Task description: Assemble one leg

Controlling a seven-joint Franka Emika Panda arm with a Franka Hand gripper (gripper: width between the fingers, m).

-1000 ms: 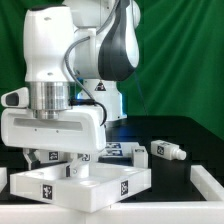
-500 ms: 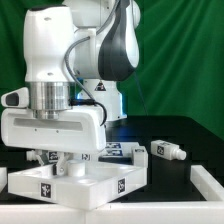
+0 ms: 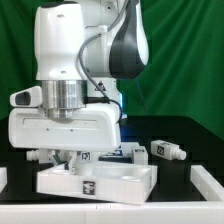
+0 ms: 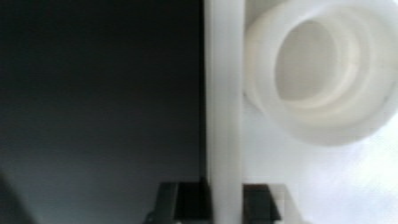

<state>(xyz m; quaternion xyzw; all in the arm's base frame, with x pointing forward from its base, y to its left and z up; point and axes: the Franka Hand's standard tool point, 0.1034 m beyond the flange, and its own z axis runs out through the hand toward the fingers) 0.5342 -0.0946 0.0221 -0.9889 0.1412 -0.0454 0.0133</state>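
Note:
My gripper (image 3: 72, 163) is shut on the raised rim of the large flat white square panel (image 3: 110, 184), which lies on the black table at the front. In the wrist view the rim (image 4: 221, 100) runs straight between my two dark fingertips (image 4: 180, 202), with my gripper (image 4: 221, 203) astride it, and a round socket (image 4: 320, 70) of the panel shows beside it. A white leg (image 3: 169, 151) with tag stickers lies on its side at the exterior view's right, apart from the gripper. A second leg (image 3: 136, 153) lies just behind the panel.
The arm's broad white hand (image 3: 65, 125) is above the panel. White objects sit at the table's right edge (image 3: 211, 178) and left edge (image 3: 3, 177). A green curtain forms the backdrop.
The arm has shifted toward the exterior view's right, and the panel has turned and slid with it: it now shows one broad front face instead of a corner.

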